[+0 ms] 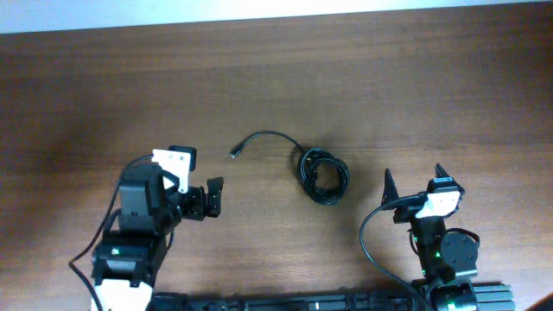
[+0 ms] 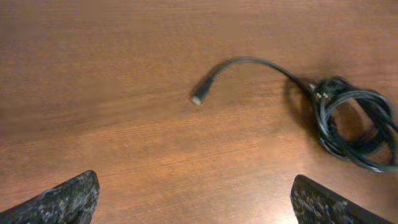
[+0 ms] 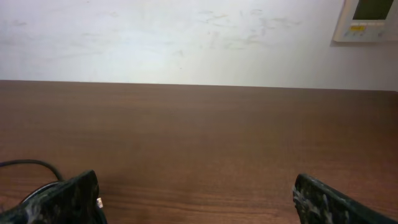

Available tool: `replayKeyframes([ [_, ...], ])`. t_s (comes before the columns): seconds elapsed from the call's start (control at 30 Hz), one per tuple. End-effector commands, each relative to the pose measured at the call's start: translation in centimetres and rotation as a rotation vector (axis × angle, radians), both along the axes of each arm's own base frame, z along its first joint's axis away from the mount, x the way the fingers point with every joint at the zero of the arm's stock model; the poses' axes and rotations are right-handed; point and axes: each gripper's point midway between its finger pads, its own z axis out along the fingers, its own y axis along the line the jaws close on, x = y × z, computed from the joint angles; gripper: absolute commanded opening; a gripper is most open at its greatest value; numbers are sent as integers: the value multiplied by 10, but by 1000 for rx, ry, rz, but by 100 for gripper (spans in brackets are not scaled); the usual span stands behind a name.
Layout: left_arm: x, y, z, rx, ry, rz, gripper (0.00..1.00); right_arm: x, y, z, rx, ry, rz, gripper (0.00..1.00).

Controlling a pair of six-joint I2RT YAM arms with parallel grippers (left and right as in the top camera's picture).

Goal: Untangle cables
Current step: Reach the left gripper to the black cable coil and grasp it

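Cables (image 1: 322, 176): thin black cords bunched in a small coil (image 2: 351, 127) on the desk (image 1: 104, 78). They lie between the two tools, ahead of each and nearer the right one. One tail (image 2: 249, 61) arcs out of the coil and ends in a small plug (image 2: 197, 99), which lies ahead of the left tool and well apart from it.

Left tool (image 1: 216, 197): released, fingers (image 2: 62, 199) spread wide, nothing held, facing the plug.

Right tool (image 1: 413, 177): released, fingers (image 3: 56, 199) spread wide, empty. Only a sliver of cord shows beside its left finger.

Step in hand, as judged: first grasp, nothing yet separated.

Handling notes:
- Left tool takes the tail just behind the plug, pinching across the cord.
- The cord lies flat, so the fingers must come right down to the desk.
- Right tool pins an outer loop of the coil; otherwise the limp bundle will likely drag along whole.
- Draw the tail away slowly, and ease off if the crossing where it enters the coil tightens.
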Motion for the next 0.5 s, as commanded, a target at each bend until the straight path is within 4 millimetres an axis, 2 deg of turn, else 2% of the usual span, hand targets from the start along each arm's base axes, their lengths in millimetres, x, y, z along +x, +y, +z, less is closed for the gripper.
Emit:
replayKeyframes([
  [0.0, 8, -15, 28, -76, -58, -55, 99, 0, -1, -3, 1, 7, -1, 99],
  [0.1, 19, -33, 55, -153, -170, -141, 99, 0, -1, -3, 1, 7, -1, 98],
  [0.23, 40, -39, 74, -233, -242, -114, 99, 0, -1, -3, 1, 7, -1, 99],
  [0.37, 73, -63, 55, -176, -109, -137, 98, 0, -1, -3, 1, 7, 0, 98],
  [0.43, 89, -82, 44, -121, -55, -179, 97, 0, -1, -3, 1, 7, -1, 99],
  [0.47, 96, -98, 36, -106, -29, -222, 96, 0, -1, -3, 0, 7, -1, 99],
])
